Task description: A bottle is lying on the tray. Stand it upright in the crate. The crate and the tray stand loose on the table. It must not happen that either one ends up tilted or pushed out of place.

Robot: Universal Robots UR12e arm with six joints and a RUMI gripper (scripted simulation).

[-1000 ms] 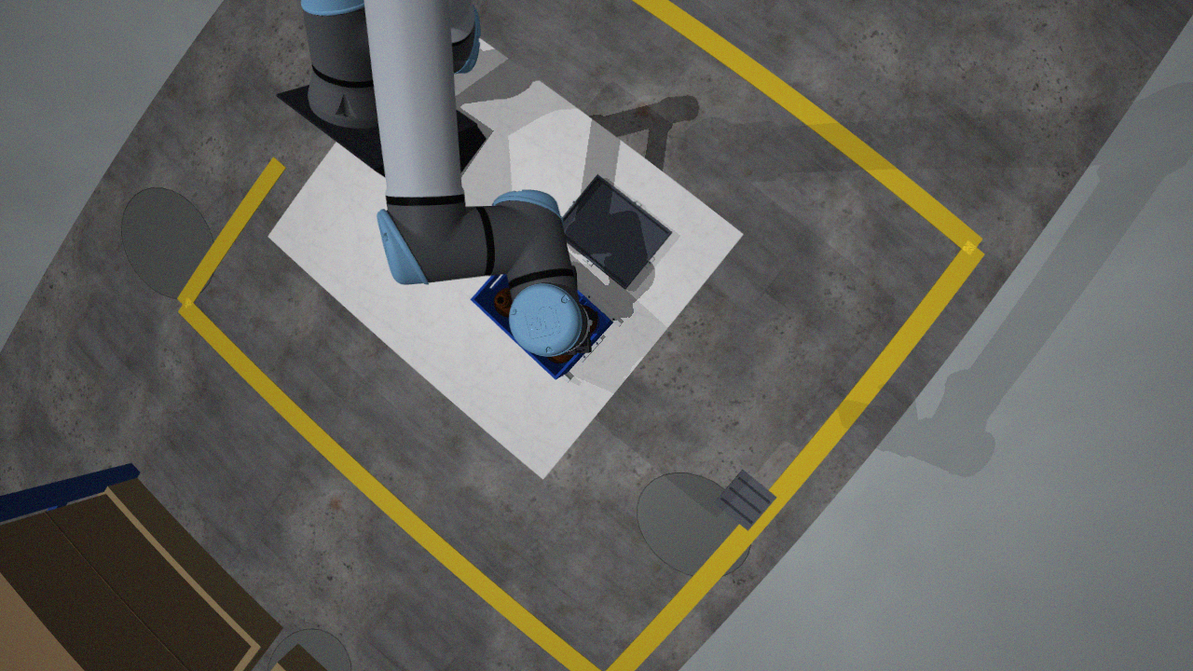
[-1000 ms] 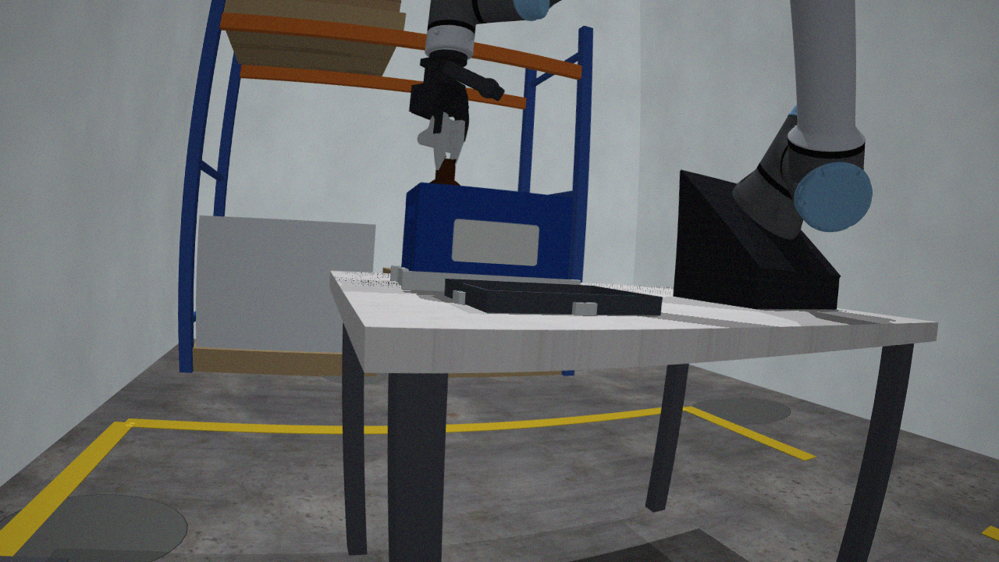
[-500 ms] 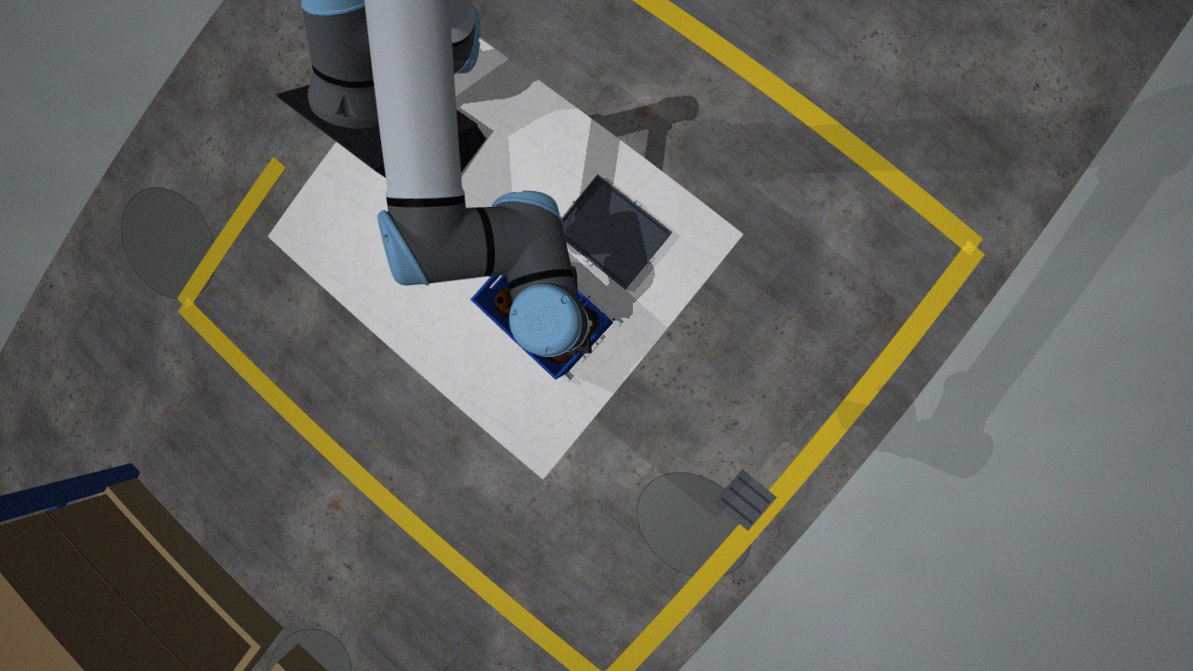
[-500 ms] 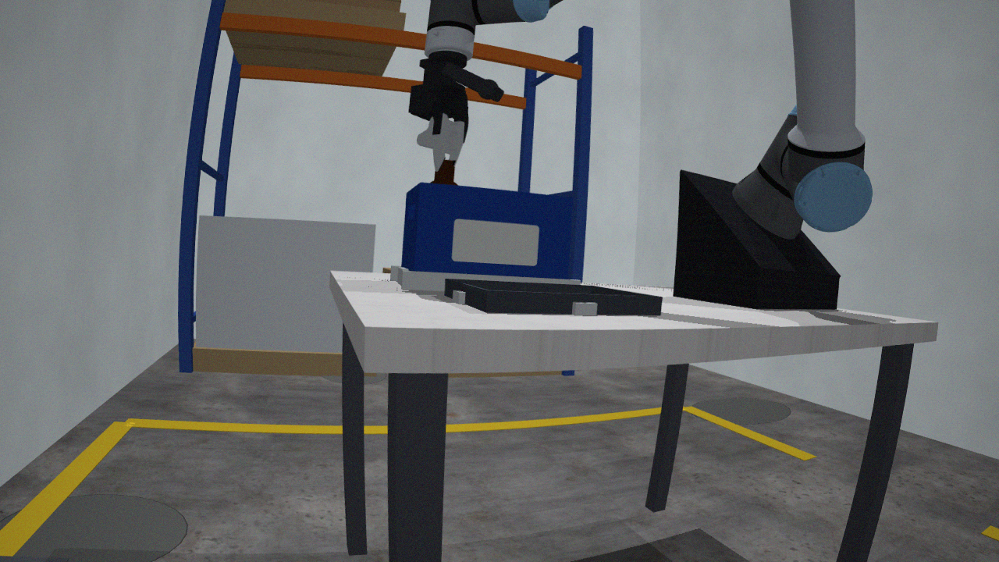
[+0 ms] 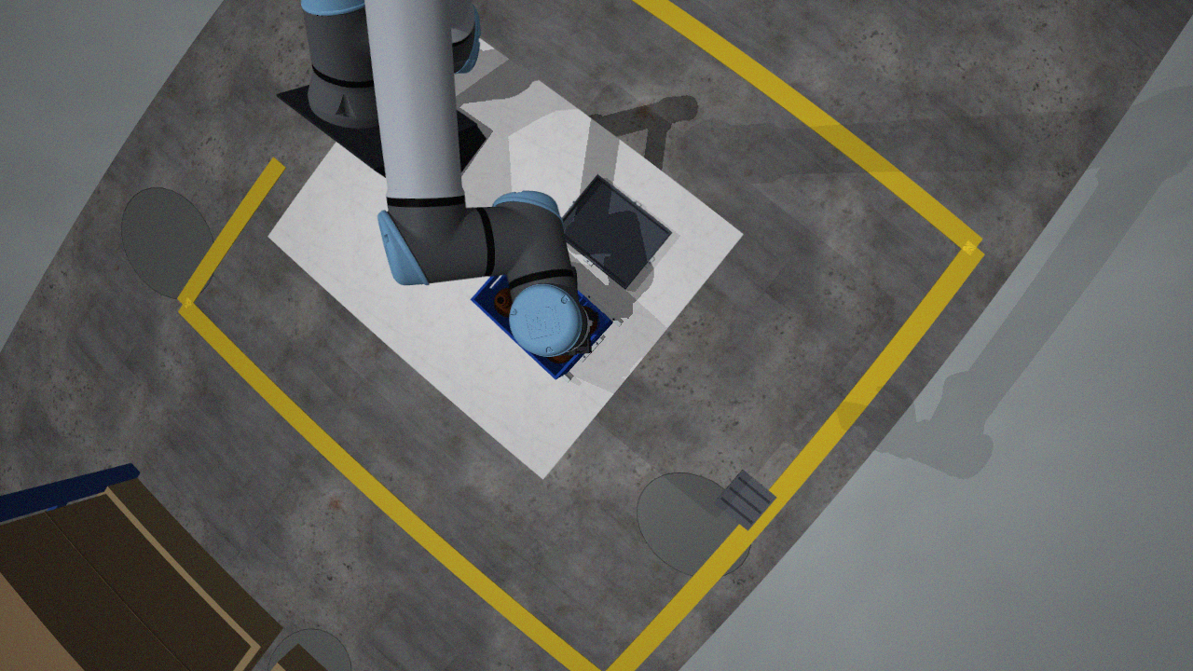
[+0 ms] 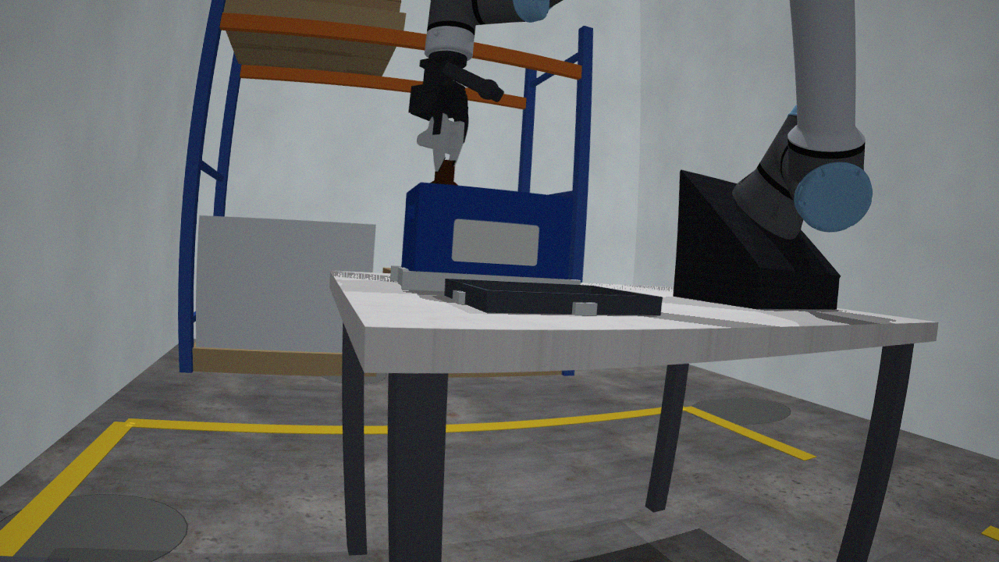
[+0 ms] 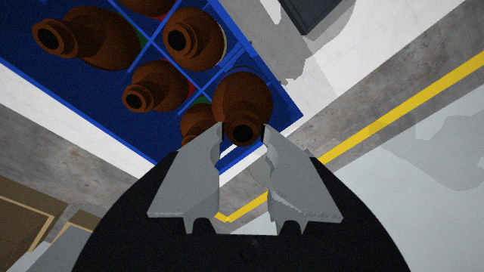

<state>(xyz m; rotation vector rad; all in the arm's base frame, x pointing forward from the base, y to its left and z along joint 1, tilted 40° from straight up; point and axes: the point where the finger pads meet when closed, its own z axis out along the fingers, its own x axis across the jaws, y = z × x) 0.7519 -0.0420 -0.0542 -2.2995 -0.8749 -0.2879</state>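
My gripper (image 7: 242, 125) (image 6: 439, 150) is shut on the neck of a brown bottle (image 7: 242, 99) (image 6: 445, 172) and holds it upright. The bottle's body sits down in the corner compartment of the blue crate (image 7: 91, 92) (image 6: 426, 223) (image 5: 550, 367); in the exterior view only its neck shows above the rim. Several other brown bottles stand in the crate, among them one (image 7: 91, 35), another (image 7: 193, 38) and a third (image 7: 155, 87). The dark tray (image 5: 617, 229) (image 6: 545, 297) (image 7: 306, 11) lies next to the crate with nothing on it. In the top view my wrist (image 5: 543, 317) hides the gripper.
The crate and tray stand on the white table (image 5: 417, 350) (image 6: 559, 335), near its edge. The arm's black base block (image 6: 740, 258) stands at the table's other end. A blue and orange shelf rack (image 6: 199, 174) and a grey box (image 6: 279, 279) stand behind the table.
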